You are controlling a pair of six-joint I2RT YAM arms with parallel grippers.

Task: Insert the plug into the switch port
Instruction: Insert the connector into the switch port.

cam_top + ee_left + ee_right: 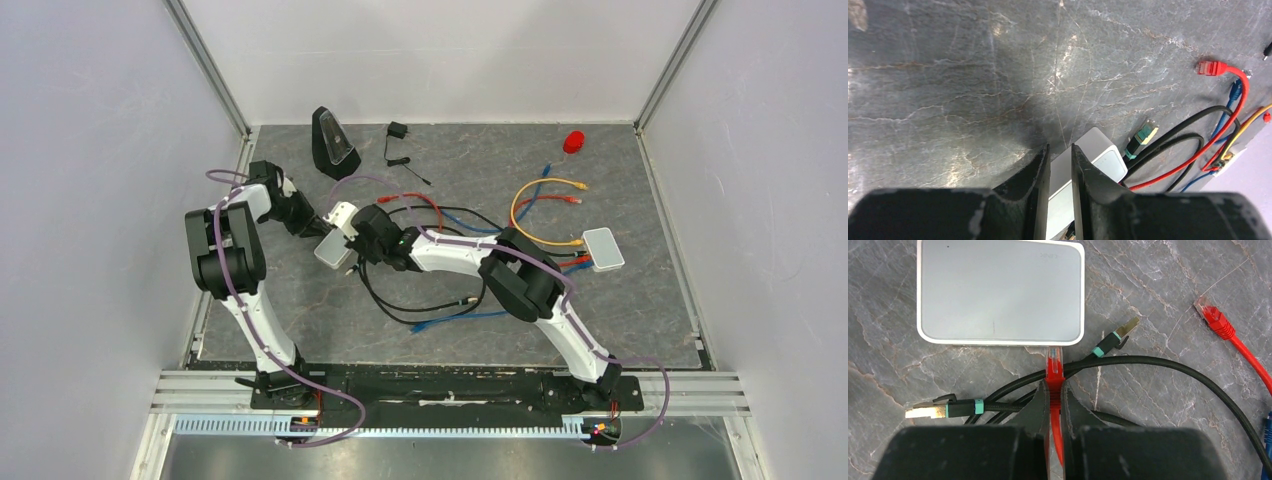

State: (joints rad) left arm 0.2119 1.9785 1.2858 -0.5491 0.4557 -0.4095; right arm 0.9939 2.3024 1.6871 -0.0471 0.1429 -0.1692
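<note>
Grey marble-look table [480,170], white walls round it. The switch [1000,292] sits left of centre between the two wrists. The red plug [1054,362] has its clear tip right up against the switch's near edge — touching or barely in, I can't tell which, because the port is on that edge face and hidden in every view. The right gripper [1054,387] is pinched tight on the plug's boot, with the red cable trailing back between the fingers. The left gripper [1060,150] is narrowed at the far end of the switch but isn't clamping it, and any actual contact is hard to make out. So I'd call this the insertion step itself: lined up, not seated. The next move needs a short straight push along the plug's axis while the left side braces the switch. Any sideways drift and the tip would probably just skid along the edge. Pose-wise, the right arm is stretched low across the table toward the left with its elbow bent — the left arm is folded up tall, wrist angled down and inward. Black cables [1173,367] loop just under the plug, so they could snag it.
</note>
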